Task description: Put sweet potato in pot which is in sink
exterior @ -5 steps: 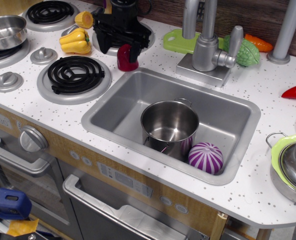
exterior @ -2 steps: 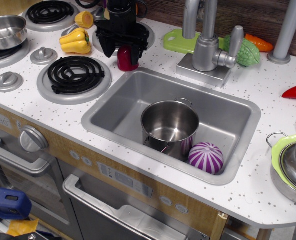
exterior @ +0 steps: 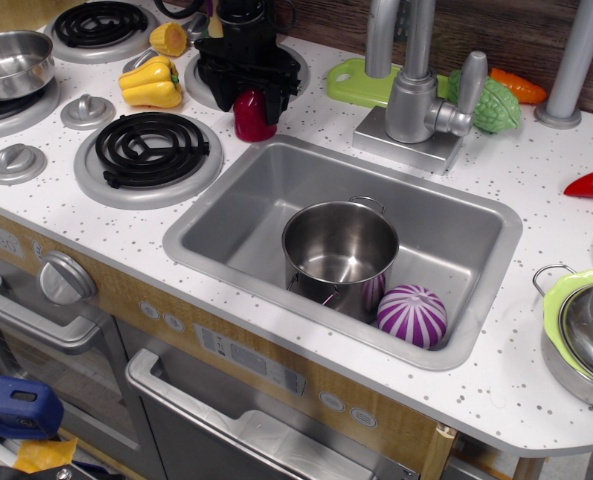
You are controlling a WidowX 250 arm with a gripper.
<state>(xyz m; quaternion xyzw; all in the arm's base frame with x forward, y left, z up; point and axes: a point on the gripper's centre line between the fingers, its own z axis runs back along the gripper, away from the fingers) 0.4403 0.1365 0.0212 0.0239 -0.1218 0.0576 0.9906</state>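
Note:
The sweet potato (exterior: 254, 117), small, glossy and dark red, stands on the white speckled counter just behind the sink's far left corner. My black gripper (exterior: 248, 88) hovers right above and behind it, jaws spread wide, one finger on each side of its top, holding nothing. The shiny steel pot (exterior: 341, 285) stands upright and empty in the grey sink (exterior: 241, 215), near the centre.
A purple-and-white striped ball (exterior: 412, 315) lies in the sink against the pot. The faucet (exterior: 413, 95) rises behind the sink. A yellow pepper (exterior: 151, 82), a burner (exterior: 156, 150) and a steel bowl (exterior: 11, 62) are to the left. A green-rimmed lidded pot (exterior: 581, 335) sits far right.
The gripper has shifted from overlapping the sweet potato's right side to straddling it, then moved slightly down. The sweet potato has stayed on the counter.

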